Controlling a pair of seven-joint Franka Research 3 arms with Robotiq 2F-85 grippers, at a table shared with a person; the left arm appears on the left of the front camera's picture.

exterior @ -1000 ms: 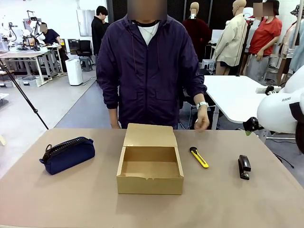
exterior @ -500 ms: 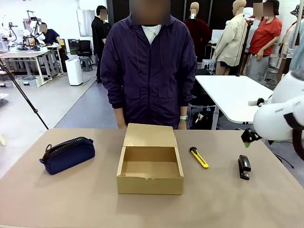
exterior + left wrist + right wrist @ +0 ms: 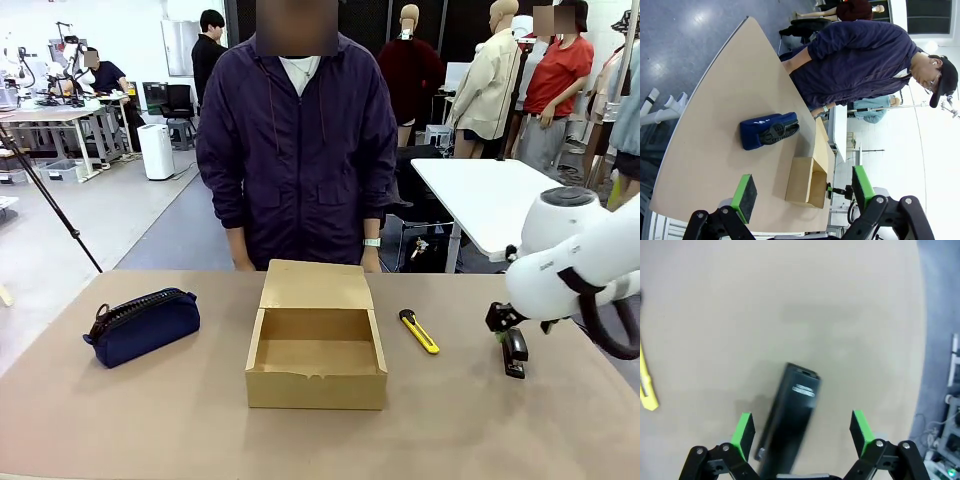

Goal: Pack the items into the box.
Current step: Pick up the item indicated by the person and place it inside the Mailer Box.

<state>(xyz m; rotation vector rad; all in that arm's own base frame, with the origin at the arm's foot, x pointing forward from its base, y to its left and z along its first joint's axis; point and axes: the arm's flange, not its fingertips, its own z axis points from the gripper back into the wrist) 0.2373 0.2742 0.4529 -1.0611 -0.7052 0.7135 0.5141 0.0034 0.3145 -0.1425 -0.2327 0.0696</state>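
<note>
Found, at the far left of the tan table (image 3: pixel 150 420), a navy blue zip pouch (image 3: pixel 140 326) lying on its side, well apart from everything else. Met the same pouch (image 3: pixel 767 131) in the left wrist view, lying beyond the left gripper (image 3: pixel 804 191), with green pads (image 3: pixel 745 195) spread wide and nothing between them. Found at the table's middle the brown cardboard box (image 3: pixel 315 385), open, with bare cardboard floor showing and flap lid (image 3: pixel 315 285) folded back toward a person (image 3: pixel 295 150) in a dark purple jacket at the far edge. Found just right of the box a yellow-and-black utility knife (image 3: pixel 419 331), lying flat and slanted, apart from the box. Found farther right a black stapler (image 3: pixel 514 355) flat on the table, with the right gripper (image 3: pixel 503 335) low over its far end. Saw in the right wrist view that gripper (image 3: pixel 802 432) spread wide, the stapler (image 3: pixel 790 420) lying between the fingers and clear of both pads, the knife (image 3: pixel 646 390) at the picture's left edge.
</note>
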